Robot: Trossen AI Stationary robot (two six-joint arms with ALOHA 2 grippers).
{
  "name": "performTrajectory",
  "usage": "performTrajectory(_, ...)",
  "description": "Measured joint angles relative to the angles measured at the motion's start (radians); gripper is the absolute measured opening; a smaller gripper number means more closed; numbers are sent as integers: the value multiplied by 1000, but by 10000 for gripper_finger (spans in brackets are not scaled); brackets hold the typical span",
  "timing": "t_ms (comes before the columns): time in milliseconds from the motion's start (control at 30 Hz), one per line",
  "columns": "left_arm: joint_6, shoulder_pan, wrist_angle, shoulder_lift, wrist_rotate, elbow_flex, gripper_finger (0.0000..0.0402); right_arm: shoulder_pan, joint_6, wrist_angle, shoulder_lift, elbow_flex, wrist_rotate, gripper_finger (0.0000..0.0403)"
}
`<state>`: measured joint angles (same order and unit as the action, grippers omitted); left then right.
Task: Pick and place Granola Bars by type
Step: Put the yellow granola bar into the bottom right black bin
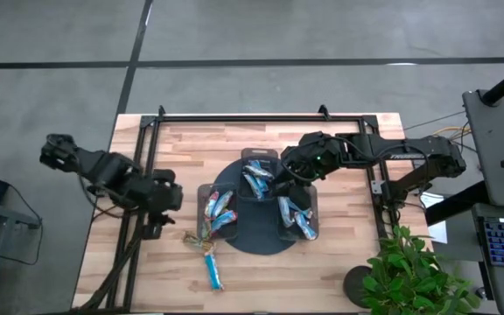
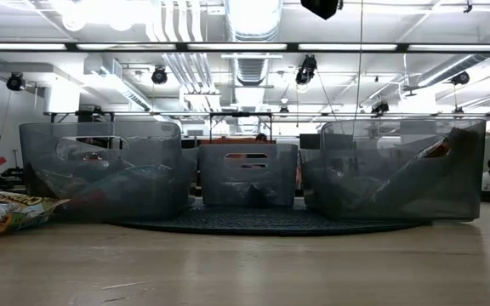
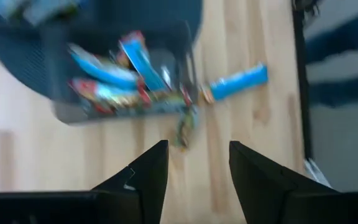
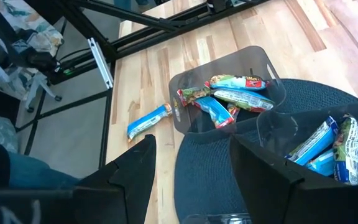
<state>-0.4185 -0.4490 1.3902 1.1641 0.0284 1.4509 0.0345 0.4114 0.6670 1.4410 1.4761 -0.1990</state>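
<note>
Most of the shiny wrapped granola bars already lie sorted in the clear plastic bins on the dark round tray. One long light blue bar and a gold-green bar are left on the wooden table. The left fingers are open and empty, facing them. The right fingers hang open and empty over the tray

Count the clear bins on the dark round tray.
3. The left bin, the middle bin toward the table's far edge, and the right bin, all on the tray. None appears hidden.
</note>
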Motion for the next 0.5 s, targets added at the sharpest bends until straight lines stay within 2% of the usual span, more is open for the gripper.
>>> performTrajectory(100, -48, -73, -51, -47, 138, -29, 152, 0, 11, 0, 0, 0, 0, 194)
performTrajectory(167, -90, -119, -75, -83, 187, -75, 152, 0, 30, 0, 0, 0, 0, 194)
performTrajectory(333, -230, -200, -132, -182, 195, -248, 152, 0, 53, -1, 0, 0, 0, 194)
performTrajectory(500, -279, -245, -285, -267, 202, -431, 152, 0, 53, -1, 0, 0, 0, 194)
